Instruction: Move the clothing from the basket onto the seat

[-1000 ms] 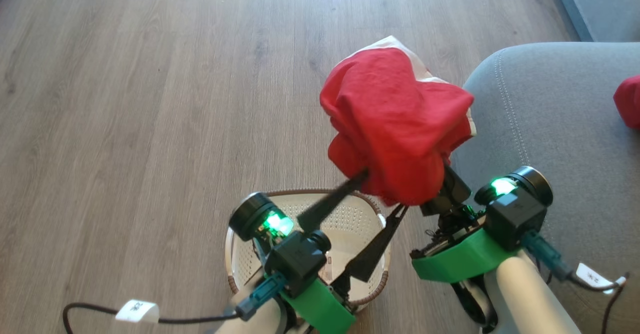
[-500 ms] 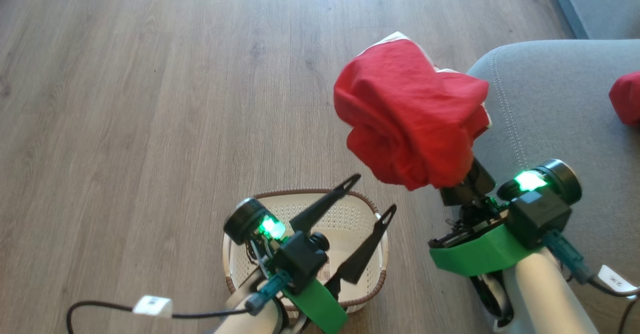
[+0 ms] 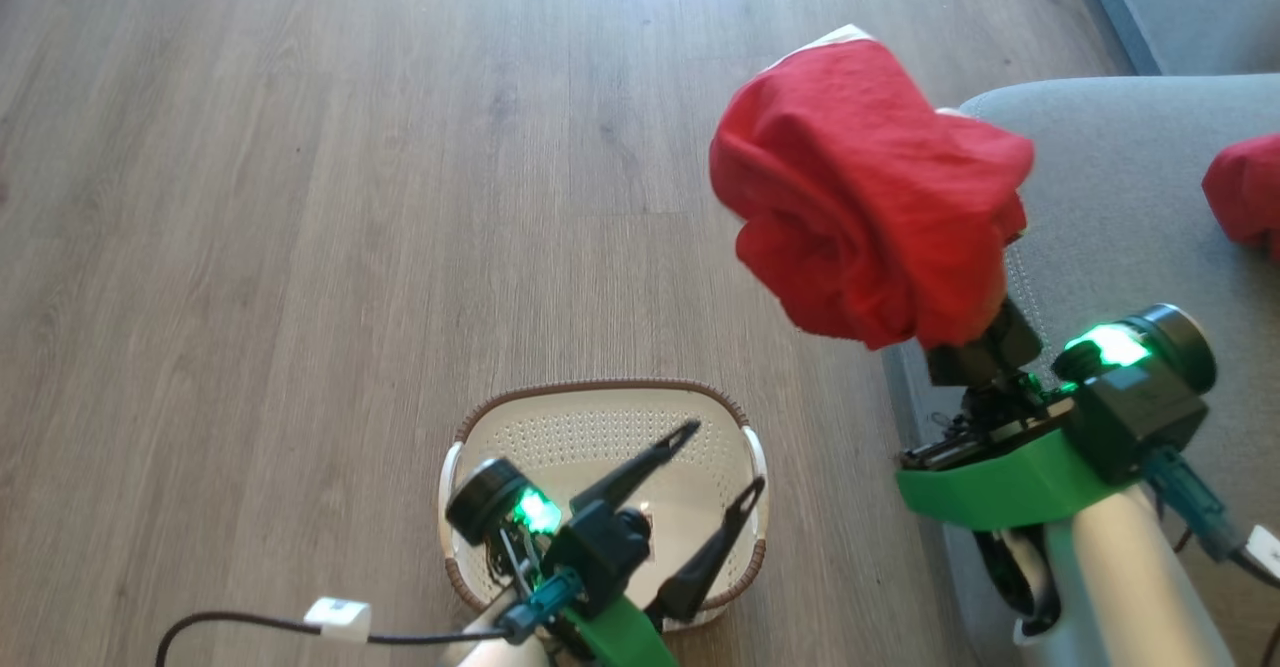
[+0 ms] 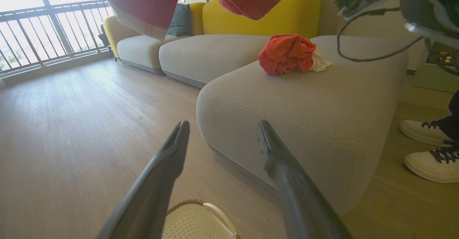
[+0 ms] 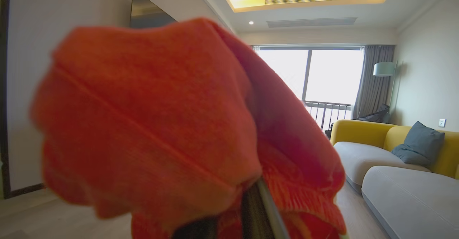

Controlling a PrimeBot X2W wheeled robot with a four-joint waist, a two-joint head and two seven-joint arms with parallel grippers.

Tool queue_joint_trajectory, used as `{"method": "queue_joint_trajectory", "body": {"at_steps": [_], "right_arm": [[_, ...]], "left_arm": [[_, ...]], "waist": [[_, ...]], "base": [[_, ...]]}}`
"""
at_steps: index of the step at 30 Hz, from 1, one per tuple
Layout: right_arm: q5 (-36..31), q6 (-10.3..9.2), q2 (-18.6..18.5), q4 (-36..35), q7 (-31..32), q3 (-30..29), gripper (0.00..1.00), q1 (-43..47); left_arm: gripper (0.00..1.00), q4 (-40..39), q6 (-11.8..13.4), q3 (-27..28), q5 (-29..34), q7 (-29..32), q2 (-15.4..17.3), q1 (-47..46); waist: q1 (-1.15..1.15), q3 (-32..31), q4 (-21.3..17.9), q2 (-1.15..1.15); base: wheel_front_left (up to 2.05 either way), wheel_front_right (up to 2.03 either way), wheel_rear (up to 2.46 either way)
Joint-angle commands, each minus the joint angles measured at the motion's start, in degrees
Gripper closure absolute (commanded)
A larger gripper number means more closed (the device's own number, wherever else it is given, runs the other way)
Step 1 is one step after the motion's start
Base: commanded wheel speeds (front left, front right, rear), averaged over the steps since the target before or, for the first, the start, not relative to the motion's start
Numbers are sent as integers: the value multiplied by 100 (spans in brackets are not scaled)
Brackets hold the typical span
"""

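1. Left end effector [image 3: 723,458]: released, its two dark fingers spread wide with nothing between them. It hangs over the basket in the head view. In the left wrist view [image 4: 224,124] the fingers point toward the seat's rounded corner.
2. Basket [image 3: 600,385]: cream, with perforated walls and a brown rim, standing on the floor [image 3: 300,197] near the seat. Its bare bottom shows, and a corner of it shows in the left wrist view [image 4: 200,221].
3. Right end effector [image 3: 985,342]: clenched on the garment. Its fingers are buried in the cloth, and only their dark base shows above the green wrist cover.
4. Garment [image 3: 870,187]: bright red with a white edge at the top, bunched over the right fingers and held in the air. In the head view it is held up over the seat's edge and the floor beside it. The right wrist view [image 5: 150,124] shows it close up and blurred.
5. Seat [image 3: 1110,207]: grey upholstery with pale double stitching along its rounded edge [image 4: 304,99].
6. Second garment [image 4: 287,54]: red with a white part, crumpled on top of the seat, well apart from the held one [image 3: 1245,192].
7. Shoes [image 4: 426,142]: white and laced, a person's, on the floor beside the seat.
8. Yellow backrest [image 4: 258,15] and railing [image 4: 43,34], beyond.
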Motion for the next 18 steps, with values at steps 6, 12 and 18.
{"method": "queue_joint_trajectory", "body": {"at_steps": [6, 12, 18], "right_arm": [[0, -1, -27, -305, -37, -123, 100, -257], [14, -1, -57, -328, -37, -188, 100, -257], [8, -1, -57, -339, -37, -210, 100, -226]], "left_arm": [[0, 125, -5, 9, -161, -55, 109, -8], [0, 236, -6, 16, -173, -55, 176, 137], [0, 211, -6, 61, -167, -55, 244, 243]], "waist": [[0, -8, -48, 0], [0, -10, -102, 0], [0, 1, -127, 0]], "base": [[0, 0, 0], [0, 0, 0], [0, 0, 0]]}}
